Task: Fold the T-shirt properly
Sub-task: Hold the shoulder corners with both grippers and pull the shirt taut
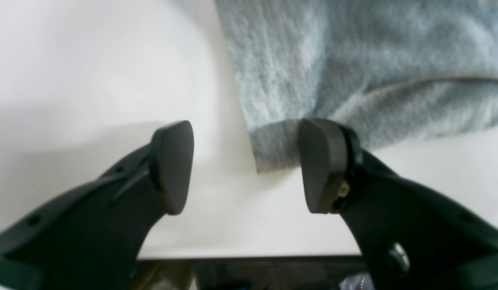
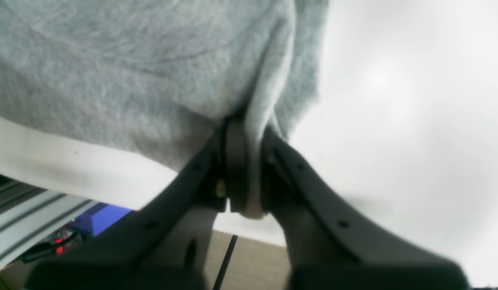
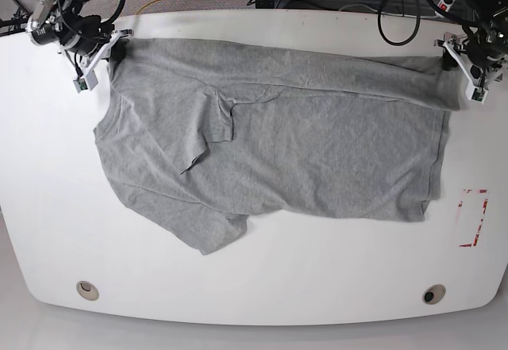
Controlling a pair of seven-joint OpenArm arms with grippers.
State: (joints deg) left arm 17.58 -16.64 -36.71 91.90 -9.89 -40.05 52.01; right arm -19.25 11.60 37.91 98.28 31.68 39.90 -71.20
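T-shirt (image 3: 317,151) lies spread — right gripper (image 2: 249,161) pinching its corner.

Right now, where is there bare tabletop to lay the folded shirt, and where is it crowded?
The widest bare strip of the table runs along the near edge, below the T-shirt. A narrower one lies past its sleeves on the base view's left. The right side holds a red mark. The far corners are crowded: right gripper pinches one, left gripper straddles the other.

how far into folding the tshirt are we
Early. Done: the T-shirt lies spread on the table, far edge doubled over. In hand: right gripper pinches one far corner; left gripper is open at the other. Left: nearly all folds.
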